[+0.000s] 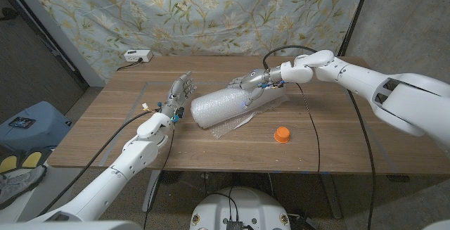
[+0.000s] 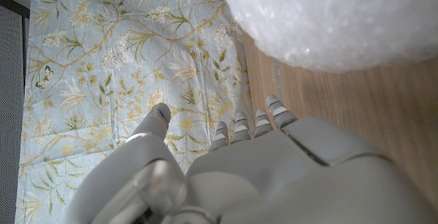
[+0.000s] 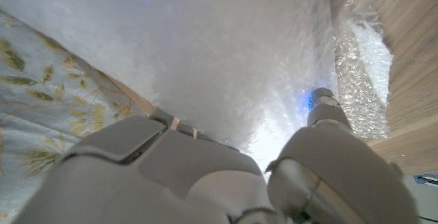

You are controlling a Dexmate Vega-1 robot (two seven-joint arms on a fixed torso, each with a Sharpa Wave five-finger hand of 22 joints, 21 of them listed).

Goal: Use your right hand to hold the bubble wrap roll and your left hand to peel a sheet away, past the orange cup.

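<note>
We have the bubble wrap roll (image 1: 232,107) lying on its side near the middle of the surface (image 1: 337,138), with a loose flap of wrap (image 1: 232,126) spilling from under it toward the near edge. Our right robot hand (image 1: 252,84) rests on the roll's far end, fingers laid over it; whether it truly clamps we cannot tell. Our left robot hand (image 1: 177,95) stands just beside the roll's other end, fingers spread and holding nothing. The orange cup (image 1: 282,133) sits toward the near edge, apart from the flap.

The risk, as we judge it: the roll is light and round, so a peel begun before the right robot hand bears down would drag or spin the whole roll. A sheet swept low could also topple the cup.

The surface is pale wood. A floral cloth (image 1: 211,12) hangs behind it, and a white power strip (image 1: 138,56) lies at the far left corner.
</note>
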